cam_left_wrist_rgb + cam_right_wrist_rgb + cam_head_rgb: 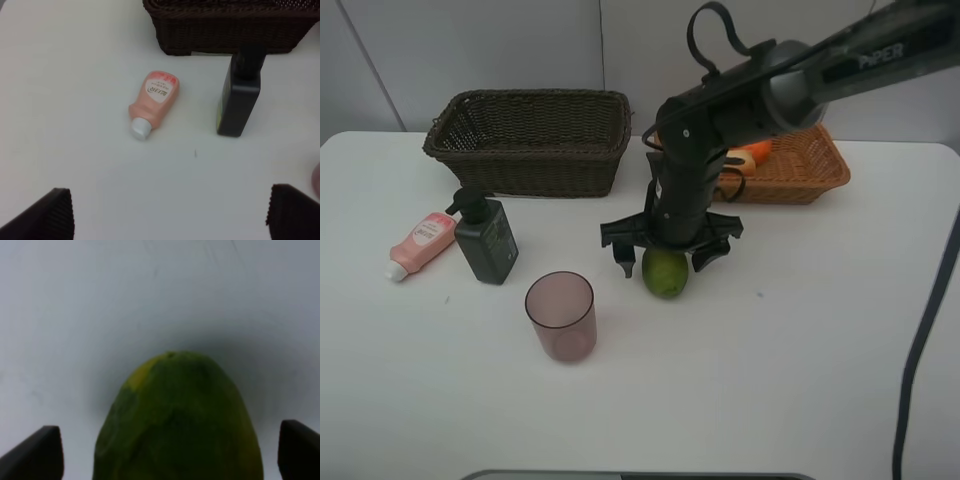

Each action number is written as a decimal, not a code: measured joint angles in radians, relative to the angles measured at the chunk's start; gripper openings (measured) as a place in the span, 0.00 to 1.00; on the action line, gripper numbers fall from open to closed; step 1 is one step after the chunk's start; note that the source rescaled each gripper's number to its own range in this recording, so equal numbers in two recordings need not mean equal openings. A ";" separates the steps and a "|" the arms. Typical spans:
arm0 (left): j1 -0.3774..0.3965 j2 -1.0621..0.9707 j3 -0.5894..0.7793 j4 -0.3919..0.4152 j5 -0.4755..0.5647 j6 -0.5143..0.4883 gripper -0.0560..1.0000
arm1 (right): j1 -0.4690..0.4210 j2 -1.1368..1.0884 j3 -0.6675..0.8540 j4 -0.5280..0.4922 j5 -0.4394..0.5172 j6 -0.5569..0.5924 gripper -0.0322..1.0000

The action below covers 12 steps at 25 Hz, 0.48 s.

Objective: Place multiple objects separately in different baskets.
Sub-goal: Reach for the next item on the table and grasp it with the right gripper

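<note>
A: Now, the high camera: one lime point(666, 273), rounded, green with a yellowish patch, sits mid-front on the white table point(800, 340), directly under the right claw point(666, 262).

B: Count the rest?

A: Two rectangular woven wicker baskets at the back: a deep dark brown basket point(535, 165) and a shallow tan basket point(810, 178). One pink tube point(420, 240) lying flat, one boxy dark pump bottle point(488, 240) upright, one translucent pinkish cup point(561, 315).

B: Left wrist?

A: The left claw point(170, 215) is spread wide, holding nothing. Tube and bottle are ahead, apart, before the dark basket.

B: Right wrist?

A: The lime fills it, blurred, between parted fingers, neither touching.
</note>
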 joint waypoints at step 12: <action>0.000 0.000 0.000 0.000 0.000 0.000 0.99 | 0.006 0.027 0.000 0.009 -0.007 0.000 0.68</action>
